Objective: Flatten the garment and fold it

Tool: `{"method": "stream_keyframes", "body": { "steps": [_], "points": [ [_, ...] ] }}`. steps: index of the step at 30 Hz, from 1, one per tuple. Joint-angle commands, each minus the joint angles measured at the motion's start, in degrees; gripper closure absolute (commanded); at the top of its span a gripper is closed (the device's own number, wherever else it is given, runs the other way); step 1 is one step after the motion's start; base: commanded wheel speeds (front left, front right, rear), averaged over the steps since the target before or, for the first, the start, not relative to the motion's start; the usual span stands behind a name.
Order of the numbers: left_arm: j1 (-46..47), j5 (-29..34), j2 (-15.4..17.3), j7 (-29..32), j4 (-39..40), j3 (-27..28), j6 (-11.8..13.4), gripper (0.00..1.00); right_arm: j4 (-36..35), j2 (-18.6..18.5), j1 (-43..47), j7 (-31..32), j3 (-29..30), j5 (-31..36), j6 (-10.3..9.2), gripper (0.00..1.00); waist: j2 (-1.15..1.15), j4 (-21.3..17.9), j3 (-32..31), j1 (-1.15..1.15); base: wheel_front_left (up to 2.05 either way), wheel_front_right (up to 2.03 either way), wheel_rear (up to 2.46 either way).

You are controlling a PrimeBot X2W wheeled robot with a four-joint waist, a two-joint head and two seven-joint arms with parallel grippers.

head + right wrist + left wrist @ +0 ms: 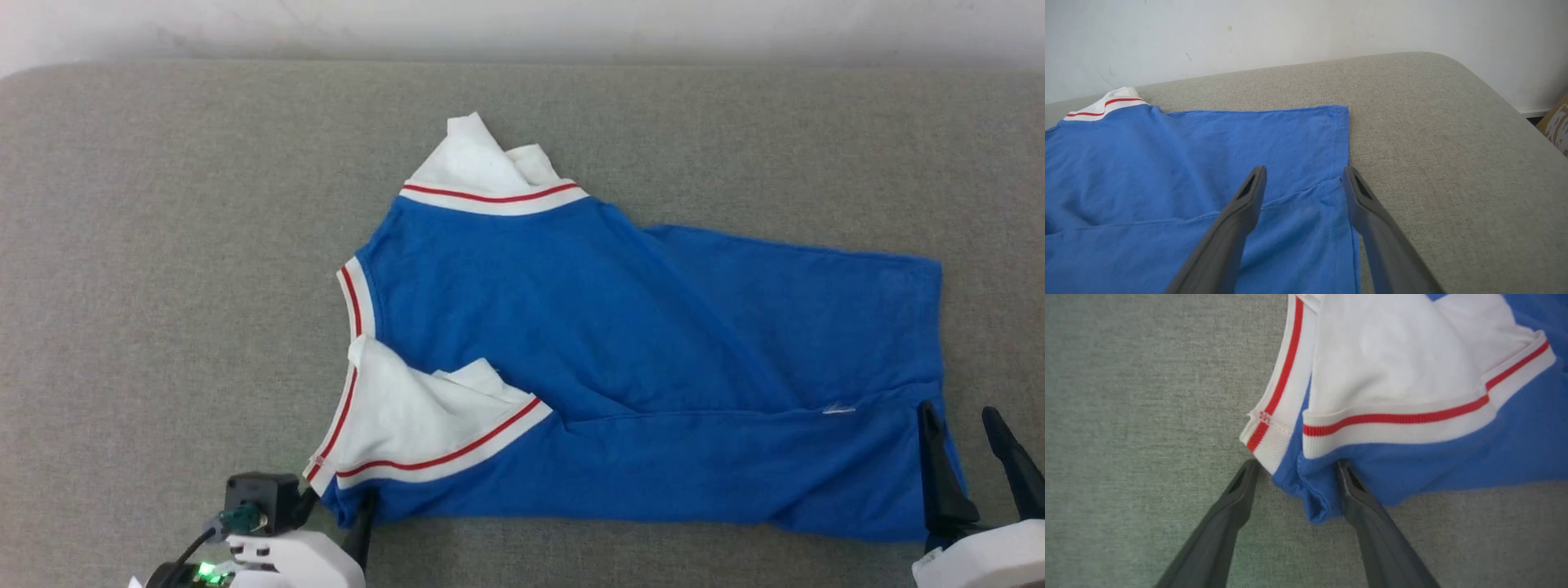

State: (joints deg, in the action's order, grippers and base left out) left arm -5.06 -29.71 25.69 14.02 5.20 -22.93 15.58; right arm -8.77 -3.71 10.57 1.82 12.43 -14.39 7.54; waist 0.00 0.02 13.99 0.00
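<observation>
Lying across the grey fabric-covered worktop [163, 204] is the royal-blue short-sleeved T-shirt with white sleeves and red-striped white bands [612, 343], its neck opening toward the robot's left and its hem toward the right. The near white sleeve [408, 416] is folded onto the blue body, and the far sleeve [482, 163] sits crumpled at the shirt's far edge. A long crease runs across the blue cloth near the front edge, which looks doubled over.

The left end effector [1296, 473] is released, its dark fingers [1229, 510] spread either side of the shirt's near left corner, one tip touching the end of the neck band, the other meeting the blue cloth below the cuff. The right end effector [1304, 171] is released too, spread at the near hem corner, one finger over the blue cloth and the other along the hem edge.
</observation>
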Motion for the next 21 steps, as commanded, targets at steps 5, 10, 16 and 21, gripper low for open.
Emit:
{"method": "stream_keyframes", "body": {
  "steps": [5,10,16,21],
  "points": [
    [2.14,-1.45,-0.21,2.05,-2.00,-2.06,-2.60,1.00,0.21,-1.33,-1.37,0.37,-0.57,-0.55,-0.05,0.00,0.00,-0.47,0.82,0.00,0.00,0.00,0.00],
    [2.02,-2.64,-0.49,0.34,-1.29,-0.46,-2.30,1.00,-0.67,-4.44,-2.46,2.11,-1.45,-0.72,-0.05,0.00,0.00,-0.61,0.84,0.00,0.00,0.00,0.00],
    [0.12,-3.71,0.37,-2.22,1.71,3.34,-0.17,1.00,-0.52,-8.18,-1.86,10.42,-0.90,-2.20,-0.05,0.00,0.00,-0.37,0.93,0.00,0.00,0.00,0.00],
    [-0.59,-3.78,0.94,-3.29,3.45,4.67,0.61,1.00,0.65,-8.18,1.29,19.78,-0.31,-3.24,-0.05,0.00,0.00,0.46,2.00,0.00,0.00,0.00,0.00]
  ]
}}
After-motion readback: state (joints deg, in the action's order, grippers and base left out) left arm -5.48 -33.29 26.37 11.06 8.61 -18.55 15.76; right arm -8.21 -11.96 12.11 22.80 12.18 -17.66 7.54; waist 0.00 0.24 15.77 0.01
